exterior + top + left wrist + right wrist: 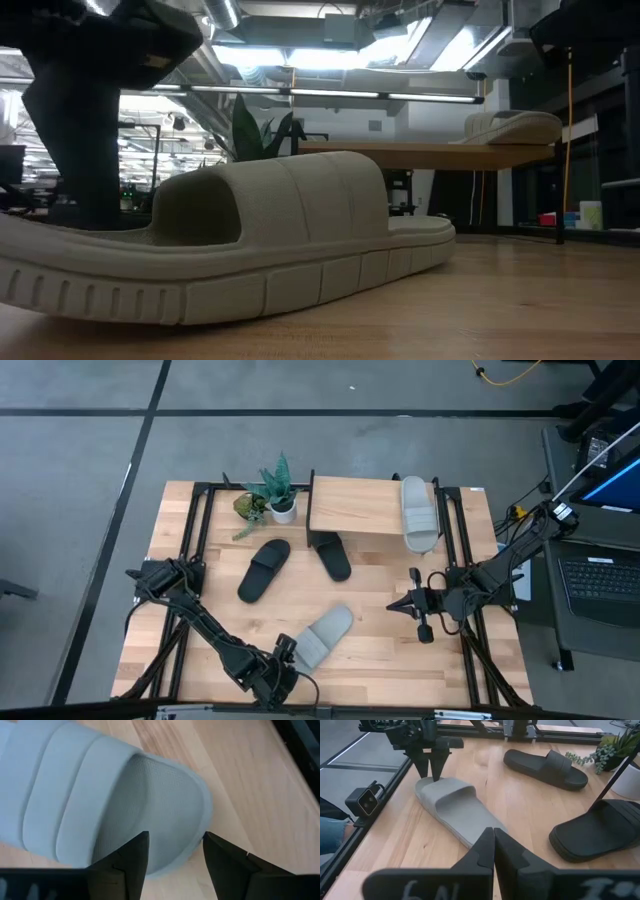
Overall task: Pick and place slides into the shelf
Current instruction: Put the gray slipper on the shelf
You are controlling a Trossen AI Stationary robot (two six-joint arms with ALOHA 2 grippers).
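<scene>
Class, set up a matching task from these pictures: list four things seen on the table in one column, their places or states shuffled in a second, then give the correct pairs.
Things:
1. Grey slide
2. Grey slide
3. Black slide
4. Right hand

States:
A. partly under the shelf
B. shut, holding nothing
C. lying on top of the shelf
D. toe between the open fingers of the left hand

Pairs: 1-C, 2-D, 3-A, 4-B

Scanning my feeds for text; only candidate is pale marking on right gripper (493,845) housing in its own wrist view, strokes resembling "6N" or similar, cut off by frame edge, not reliably legible; no brand readable on any slide; no label on shelf; no signs legible in room behind.
</scene>
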